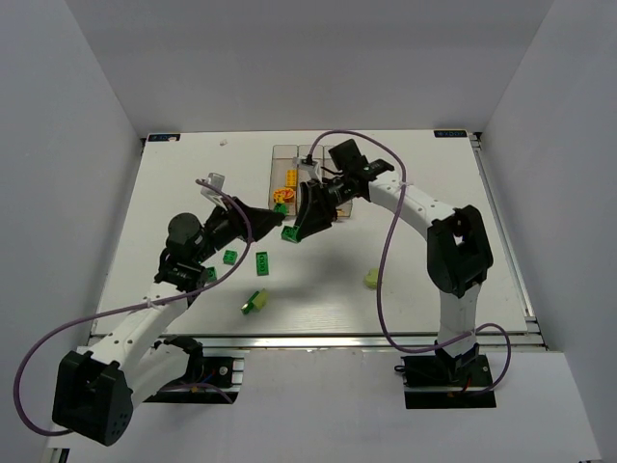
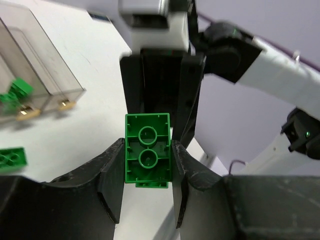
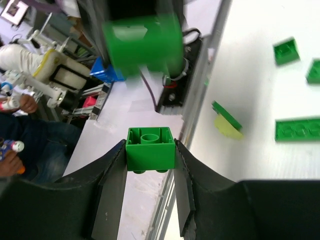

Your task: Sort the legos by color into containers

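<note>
My left gripper (image 1: 280,221) and right gripper (image 1: 300,230) meet tip to tip over the table, just in front of the clear containers (image 1: 301,179). In the left wrist view my left gripper (image 2: 148,152) is shut on a bright green brick (image 2: 147,156), hollow underside towards the camera. In the right wrist view my right gripper (image 3: 150,152) is shut on a square green brick (image 3: 150,150). The left gripper's brick shows blurred above it (image 3: 142,45). From above the two read as separate green spots (image 1: 289,234). Yellow and orange pieces (image 1: 288,178) lie in a container.
Loose bricks lie on the table nearer the arms: green ones (image 1: 229,257) (image 1: 262,262) (image 1: 210,274), a green-and-yellow pair (image 1: 254,302) and a pale yellow-green one (image 1: 371,278). The containers (image 2: 35,75) stand beyond my left gripper, with a green piece (image 2: 15,92) showing through them.
</note>
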`<state>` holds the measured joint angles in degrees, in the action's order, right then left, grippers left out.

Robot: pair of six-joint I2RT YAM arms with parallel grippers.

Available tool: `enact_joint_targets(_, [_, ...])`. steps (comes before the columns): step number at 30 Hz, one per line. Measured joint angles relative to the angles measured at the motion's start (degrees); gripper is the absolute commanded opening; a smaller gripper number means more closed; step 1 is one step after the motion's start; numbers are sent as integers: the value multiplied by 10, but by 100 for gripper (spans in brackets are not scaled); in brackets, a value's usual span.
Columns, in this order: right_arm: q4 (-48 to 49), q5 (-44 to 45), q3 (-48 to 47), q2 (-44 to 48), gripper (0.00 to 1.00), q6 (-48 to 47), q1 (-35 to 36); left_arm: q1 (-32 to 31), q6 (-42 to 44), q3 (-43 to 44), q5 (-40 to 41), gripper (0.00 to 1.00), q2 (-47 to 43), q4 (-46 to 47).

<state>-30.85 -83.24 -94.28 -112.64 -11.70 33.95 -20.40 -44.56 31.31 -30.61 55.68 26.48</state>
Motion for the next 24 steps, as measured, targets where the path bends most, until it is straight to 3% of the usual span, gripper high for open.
enact_joint_targets(8, [-69,101,10,0,0,-78,-19,35,2,8,13,0,-20,0])
enact_joint_targets(13, [-59,293,-29,-4,0,-76,-31,36,4,8,28,0,-24,-23])
enact_joint_targets(19, [47,513,-92,-19,0,-78,-54,37,0,7,57,0,-40,-42])
enact_joint_targets(24, [118,617,-108,-53,0,-100,-59,37,-7,5,76,0,-44,-51])
